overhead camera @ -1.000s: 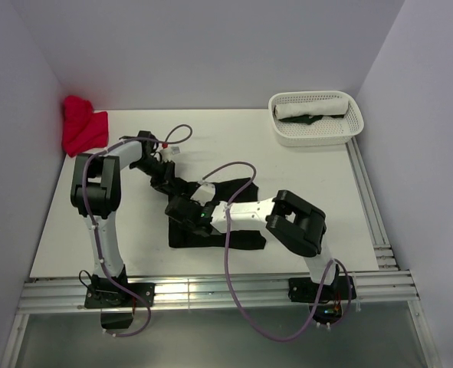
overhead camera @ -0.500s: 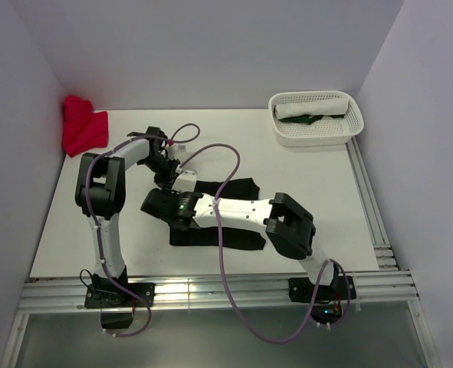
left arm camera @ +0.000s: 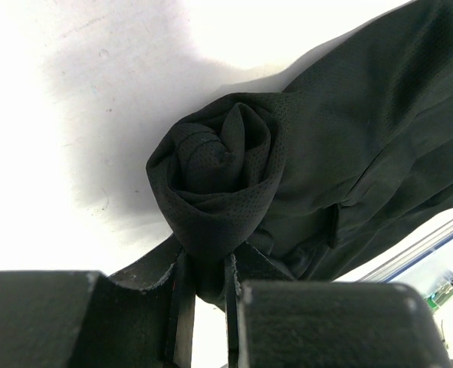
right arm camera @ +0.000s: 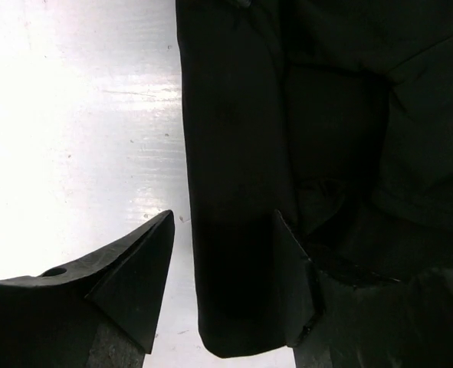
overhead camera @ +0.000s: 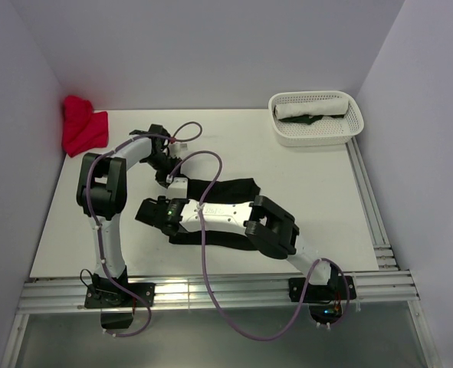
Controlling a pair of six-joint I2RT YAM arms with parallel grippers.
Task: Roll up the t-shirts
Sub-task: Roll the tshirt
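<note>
The black t-shirt (overhead camera: 228,186) lies mid-table, partly rolled into a long band. My left gripper (overhead camera: 168,173) is at its far left end. In the left wrist view the gripper (left arm camera: 207,268) is shut on the rolled end of the shirt (left arm camera: 218,169), which shows as a tight spiral. My right gripper (overhead camera: 145,210) is at the shirt's near left corner. In the right wrist view the gripper (right arm camera: 224,226) is open, with a folded edge of the black cloth (right arm camera: 237,153) lying between its fingers. A red t-shirt (overhead camera: 83,126) lies crumpled at the far left corner.
A white lattice basket (overhead camera: 350,129) stands at the far right and holds a rolled white cloth (overhead camera: 312,106) and a dark green one. The cell walls close in on the left, back and right. Metal rails (overhead camera: 211,291) run along the near edge.
My right arm has swung left, its gripper still at the shirt's left corner. My left gripper has shifted slightly back. The shirt has hardly changed in width.
</note>
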